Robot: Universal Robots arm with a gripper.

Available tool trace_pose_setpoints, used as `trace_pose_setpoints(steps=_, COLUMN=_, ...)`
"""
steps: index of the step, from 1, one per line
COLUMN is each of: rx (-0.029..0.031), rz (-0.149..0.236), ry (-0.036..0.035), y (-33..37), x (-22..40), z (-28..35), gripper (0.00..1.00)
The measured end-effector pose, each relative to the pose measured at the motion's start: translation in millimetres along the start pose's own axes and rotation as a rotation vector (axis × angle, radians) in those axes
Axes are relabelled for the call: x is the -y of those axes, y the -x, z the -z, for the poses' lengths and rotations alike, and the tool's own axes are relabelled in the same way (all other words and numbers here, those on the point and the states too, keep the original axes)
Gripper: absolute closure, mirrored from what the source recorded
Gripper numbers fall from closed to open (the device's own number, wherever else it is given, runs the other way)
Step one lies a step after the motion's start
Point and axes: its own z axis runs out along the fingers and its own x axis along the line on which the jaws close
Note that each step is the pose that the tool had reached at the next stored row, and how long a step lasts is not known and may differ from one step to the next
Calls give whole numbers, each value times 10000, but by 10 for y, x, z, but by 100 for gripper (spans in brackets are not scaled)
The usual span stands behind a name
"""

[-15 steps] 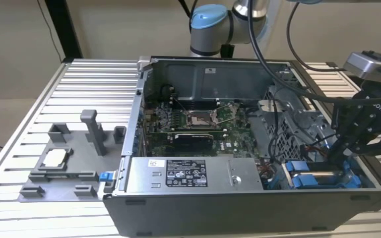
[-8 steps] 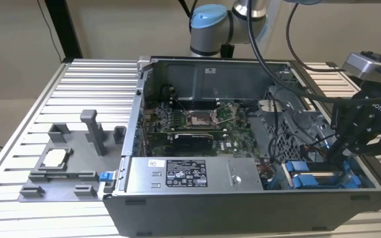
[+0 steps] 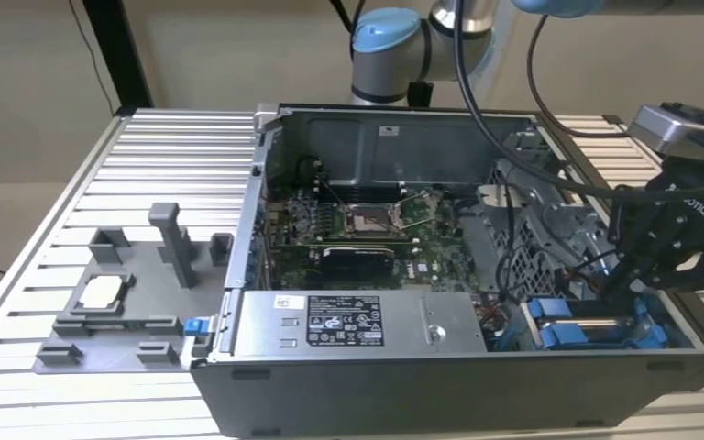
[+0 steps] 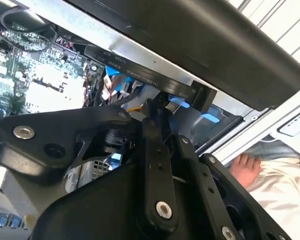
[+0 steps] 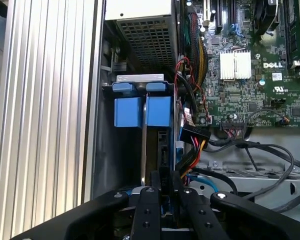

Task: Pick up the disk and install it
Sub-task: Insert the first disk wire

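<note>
Disk at the drive bay
I see my gripper clenched on the disk, standing on edge inside the computer case, low at the exterior view's right

There is one robot arm, and it carries one pincer. On the tabletop I count one open computer case and one grey tray. The tray bears one small square chip. Inside the case there are one grey box with a white label, one green circuit board with one processor socket, and one finned heat sink. The first wrist view shows two blue brackets side by side in the drive bay. The second wrist view shows one hand of a person.
</note>
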Motion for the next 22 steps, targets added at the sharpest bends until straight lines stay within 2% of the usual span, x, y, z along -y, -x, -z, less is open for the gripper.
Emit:
trace_pose_setpoints(steps=10, rx=-13, rz=-5, ry=-7, y=5, x=0, z=-8, gripper=100)
trace_pose_setpoints(steps=11, rx=3, rz=0, ry=-6, y=7, x=1, z=-13, gripper=0)
trace_pose_setpoints(steps=13, rx=14, rz=1, ry=4, y=6, x=5, z=-24, gripper=0)
trace_pose_setpoints(steps=14, rx=22, rz=4, ry=5, y=1, x=1, z=-1, gripper=0)
trace_pose_setpoints(steps=22, rx=3, rz=-6, ry=7, y=-59, x=-78, z=358, gripper=0)
